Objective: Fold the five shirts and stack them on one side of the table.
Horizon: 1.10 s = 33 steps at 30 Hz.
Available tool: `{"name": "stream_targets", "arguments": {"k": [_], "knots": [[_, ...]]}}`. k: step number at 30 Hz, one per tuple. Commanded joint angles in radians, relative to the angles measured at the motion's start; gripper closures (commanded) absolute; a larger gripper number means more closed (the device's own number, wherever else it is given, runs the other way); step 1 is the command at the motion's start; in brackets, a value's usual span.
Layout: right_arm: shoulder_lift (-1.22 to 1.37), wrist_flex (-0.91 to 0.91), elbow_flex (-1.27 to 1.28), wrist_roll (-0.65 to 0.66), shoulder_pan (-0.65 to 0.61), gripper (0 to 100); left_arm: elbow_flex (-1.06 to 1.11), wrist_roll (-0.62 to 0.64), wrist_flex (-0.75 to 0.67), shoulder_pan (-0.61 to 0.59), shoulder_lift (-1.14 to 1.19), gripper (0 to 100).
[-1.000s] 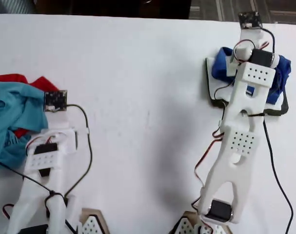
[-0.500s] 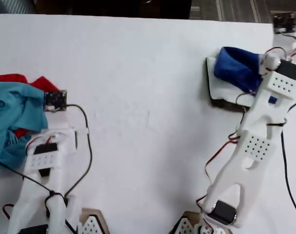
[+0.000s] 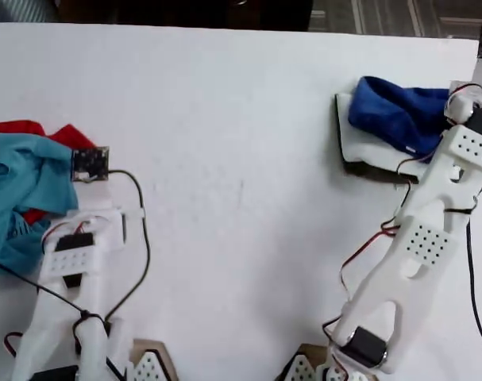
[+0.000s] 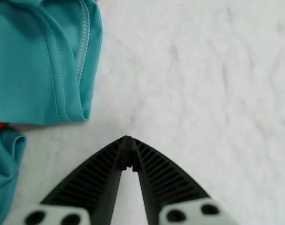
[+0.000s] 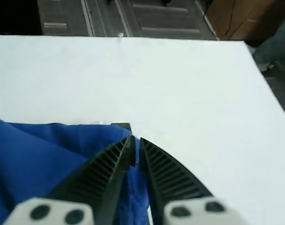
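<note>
Soft blue shirt (image 3: 395, 119), elongated left–right at upper right, is clamped in right claw (image 5: 135, 144); left claw (image 4: 128, 143) is closed.

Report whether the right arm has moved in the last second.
Yes. The right arm swung from above the blue shirt toward the table's right edge.

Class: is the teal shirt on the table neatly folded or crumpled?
Crumpled. The teal shirt lies bunched in an uneven heap over a red shirt, with no flat, squared shape.
</note>
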Motion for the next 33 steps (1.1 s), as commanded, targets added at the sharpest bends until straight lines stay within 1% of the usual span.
{"name": "stream_targets", "arguments": {"k": [1, 4, 8, 11, 14, 16, 26, 29, 33], "knots": [[-0.156, 0.219, -0.075, -0.017, -0.062, 97.8, -0.002, 0.002, -0.015, 0.006, -0.002, 97], [-0.199, 0.401, -0.081, -0.017, -0.102, 97.9, -0.002, 0.002, -0.015, 0.006, -0.002, 97], [-0.206, 0.57, -0.077, -0.018, -0.137, 97.9, -0.002, 0.002, -0.014, 0.006, -0.002, 97], [-0.205, 0.627, -0.072, -0.017, -0.143, 97.9, -0.002, 0.002, -0.014, 0.006, -0.002, 97], [-0.2, 0.63, -0.071, -0.017, -0.139, 97.9, -0.002, 0.002, -0.012, 0.006, -0.002, 97], [-0.174, 0.605, -0.071, -0.017, -0.133, 97.9, -0.002, 0.002, -0.012, 0.006, -0.002, 97], [0.048, 0.334, -0.081, -0.015, -0.056, 97.9, -0.002, 0.002, -0.012, 0.006, -0.002, 97], [0.085, 0.211, -0.081, -0.015, -0.042, 97.9, -0.002, 0.002, -0.012, 0.006, -0.002, 97], [0.122, -0.012, -0.078, -0.017, -0.027, 97.9, -0.002, 0.002, -0.012, 0.006, -0.002, 97]]}}
